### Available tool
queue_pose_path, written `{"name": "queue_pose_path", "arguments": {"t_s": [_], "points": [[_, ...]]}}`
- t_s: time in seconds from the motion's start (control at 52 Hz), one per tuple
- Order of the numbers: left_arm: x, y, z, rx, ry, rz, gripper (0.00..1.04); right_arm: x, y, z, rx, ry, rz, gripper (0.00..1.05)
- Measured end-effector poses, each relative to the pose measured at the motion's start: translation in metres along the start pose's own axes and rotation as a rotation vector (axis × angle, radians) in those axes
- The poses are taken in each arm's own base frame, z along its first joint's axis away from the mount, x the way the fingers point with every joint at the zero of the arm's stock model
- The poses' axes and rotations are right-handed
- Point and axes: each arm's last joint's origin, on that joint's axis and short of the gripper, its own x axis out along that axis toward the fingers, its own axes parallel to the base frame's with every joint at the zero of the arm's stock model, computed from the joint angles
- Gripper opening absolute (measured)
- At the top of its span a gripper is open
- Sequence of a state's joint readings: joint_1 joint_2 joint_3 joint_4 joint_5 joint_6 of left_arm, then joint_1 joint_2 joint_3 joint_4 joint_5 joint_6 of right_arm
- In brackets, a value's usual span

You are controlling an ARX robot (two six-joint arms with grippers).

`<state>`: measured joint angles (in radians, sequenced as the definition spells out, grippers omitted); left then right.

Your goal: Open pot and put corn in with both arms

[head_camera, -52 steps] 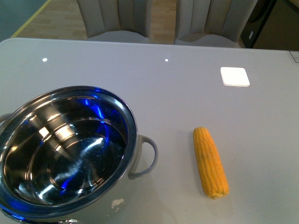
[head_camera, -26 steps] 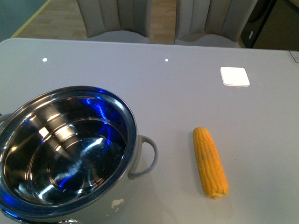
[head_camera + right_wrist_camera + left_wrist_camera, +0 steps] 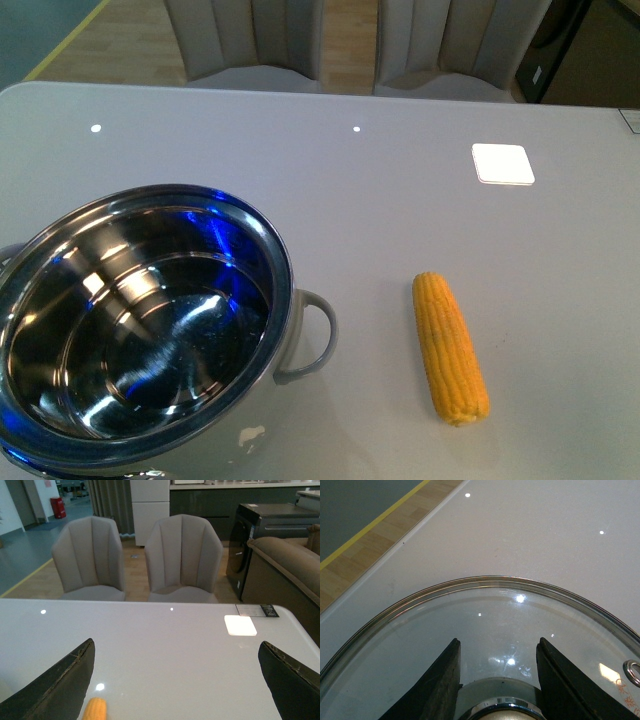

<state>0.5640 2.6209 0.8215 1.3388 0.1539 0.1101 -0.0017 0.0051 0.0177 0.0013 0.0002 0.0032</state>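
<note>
Your left fingers (image 3: 442, 680) grip the glass lid (image 3: 510, 610) by its knob (image 3: 500, 702); your right fingers (image 3: 65, 680) stand wide open, empty.

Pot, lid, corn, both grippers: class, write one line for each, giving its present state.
pot: uncovered, empty, upright on the table.
glass lid: off the pot, clamped at its knob.
corn: lying flat on the table, outside the pot, ungrasped.
left gripper: shut on the glass lid's knob.
right gripper: open wide, empty.
</note>
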Motion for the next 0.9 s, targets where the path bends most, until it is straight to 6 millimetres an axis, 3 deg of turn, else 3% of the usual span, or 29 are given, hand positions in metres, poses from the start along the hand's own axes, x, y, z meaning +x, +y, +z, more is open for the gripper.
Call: {"name": "queue_pose_path", "arguments": {"t_s": [0.096, 0.231, 0.462, 0.731, 0.904], "points": [[0.002, 0.000, 0.000, -0.001, -0.005, 0.006, 0.41, 0.000, 0.000, 0.000, 0.000, 0.000, 0.000, 0.96], [0.003, 0.001, -0.001, 0.008, -0.012, 0.017, 0.66, 0.000, 0.000, 0.000, 0.000, 0.000, 0.000, 0.96], [0.003, 0.001, -0.002, 0.016, -0.016, 0.018, 0.99, 0.000, 0.000, 0.000, 0.000, 0.000, 0.000, 0.96], [0.001, 0.002, 0.008, 0.021, -0.033, 0.029, 0.98, 0.000, 0.000, 0.000, 0.000, 0.000, 0.000, 0.96], [-0.013, 0.006, 0.043, 0.012, -0.106, 0.021, 0.98, 0.000, 0.000, 0.000, 0.000, 0.000, 0.000, 0.96]]}}
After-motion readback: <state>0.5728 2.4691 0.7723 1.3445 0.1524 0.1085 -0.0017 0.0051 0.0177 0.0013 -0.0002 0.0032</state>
